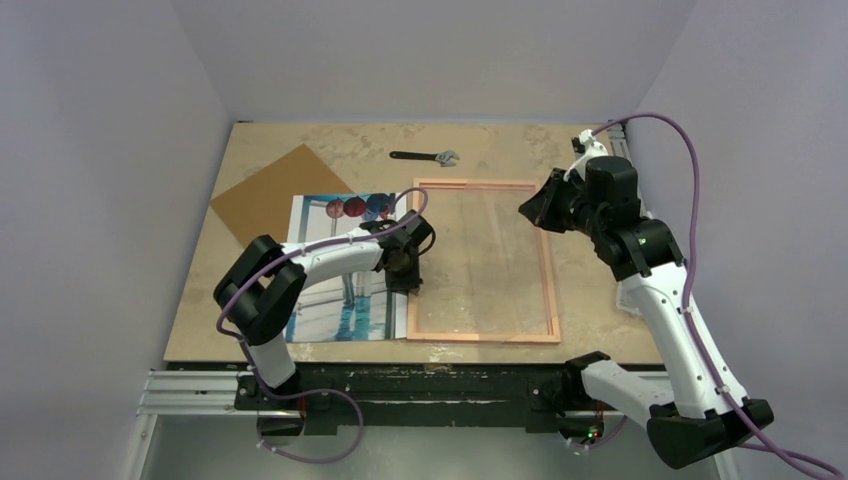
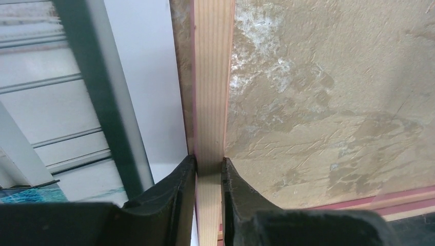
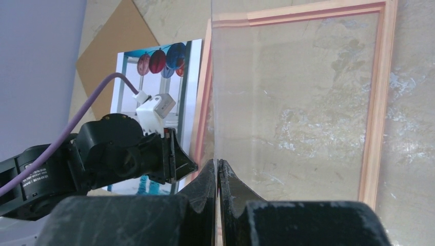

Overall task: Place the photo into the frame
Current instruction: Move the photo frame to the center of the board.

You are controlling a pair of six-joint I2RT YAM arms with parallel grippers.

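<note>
The photo (image 1: 345, 315) lies face up on the table, left of the frame, partly under my left arm. It also shows in the right wrist view (image 3: 159, 59). The frame (image 1: 550, 280) lies wood side up at the table's middle. My left gripper (image 1: 405, 275) is shut on its left rail (image 2: 210, 77), the fingers either side of the wood strip. My right gripper (image 1: 528, 210) is shut on the edge of the clear pane (image 3: 213, 77), held raised above the frame's right side and seen nearly edge-on.
A plain brown board (image 1: 275, 190) lies at the far left, partly under the photo. A black adjustable wrench (image 1: 425, 156) lies near the table's far edge. Walls close in on the left, back and right.
</note>
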